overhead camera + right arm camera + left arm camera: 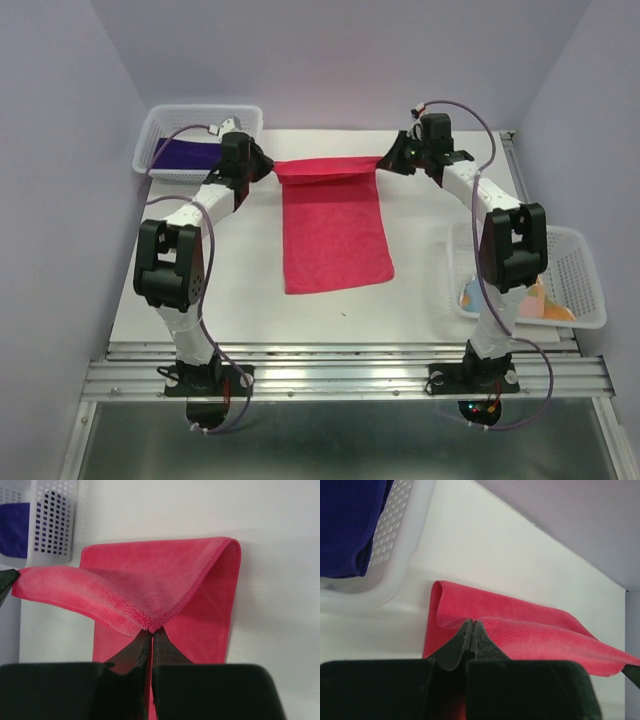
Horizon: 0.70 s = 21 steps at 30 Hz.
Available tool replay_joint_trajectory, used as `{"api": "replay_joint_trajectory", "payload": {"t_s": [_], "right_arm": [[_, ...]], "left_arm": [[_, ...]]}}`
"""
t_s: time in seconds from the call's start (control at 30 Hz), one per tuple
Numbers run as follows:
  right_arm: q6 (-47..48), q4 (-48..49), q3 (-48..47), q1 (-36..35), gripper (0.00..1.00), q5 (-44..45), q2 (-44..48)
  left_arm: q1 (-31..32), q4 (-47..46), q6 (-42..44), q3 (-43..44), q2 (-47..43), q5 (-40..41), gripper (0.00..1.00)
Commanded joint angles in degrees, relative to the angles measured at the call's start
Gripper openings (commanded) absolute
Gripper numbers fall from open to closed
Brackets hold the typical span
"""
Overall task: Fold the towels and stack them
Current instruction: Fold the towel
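The pink-red towel lies on the white table, its far end lifted and stretched between my grippers. My left gripper is shut on the far left corner; in the left wrist view the jaws pinch the towel. My right gripper is shut on the far right corner, seen pinched in the right wrist view, where the towel curls over itself. The purple towel lies in the far left basket. A patterned towel shows in the right basket.
The left basket's wall stands close beside my left gripper. The back wall rises just behind the towel's lifted edge. A metal rail runs along the near table edge by the arm bases.
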<state>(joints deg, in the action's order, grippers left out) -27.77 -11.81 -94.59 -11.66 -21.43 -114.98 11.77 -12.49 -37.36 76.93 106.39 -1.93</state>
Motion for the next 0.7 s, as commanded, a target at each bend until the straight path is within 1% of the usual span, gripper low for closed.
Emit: {"api": "replay_joint_trajectory", "payload": {"t_s": [0.0,0.07,0.1,0.2,0.27,0.47,0.67], "right_arm": [[-1.2,-0.6,5.4,0.2,0.01,-3.8,7.5],[-1.5,-0.7,9.0,0.2,0.01,-4.8,10.0],[-1.6,-0.8,10.2,0.3,0.01,-5.7,10.7],[-2.3,-0.1,15.1,0.2,0.01,-7.3,13.2],[-2.6,-0.1,17.6,0.2,0.01,-7.9,14.4],[-2.7,0.1,27.4,-0.3,0.01,-9.3,20.3],[-2.5,-1.6,32.4,-0.5,0.01,-9.5,23.5]], "left_arm": [[1.3,-3.9,-1.5,-5.9,-8.8,1.2,0.00],[1.8,-3.4,-2.2,-8.4,-11.7,1.3,0.00],[2.1,-3.6,-2.7,-11.2,-12.8,1.5,0.00],[3.1,-3.4,-3.4,-16.3,-16.6,1.5,0.00],[3.6,-3.4,-4.2,-18.6,-19.1,3.4,0.00],[5.6,-3.2,-6.4,-28.0,-24.1,4.5,0.00],[7.8,-3.2,-8.4,-34.2,-28.5,4.7,0.00]]}}
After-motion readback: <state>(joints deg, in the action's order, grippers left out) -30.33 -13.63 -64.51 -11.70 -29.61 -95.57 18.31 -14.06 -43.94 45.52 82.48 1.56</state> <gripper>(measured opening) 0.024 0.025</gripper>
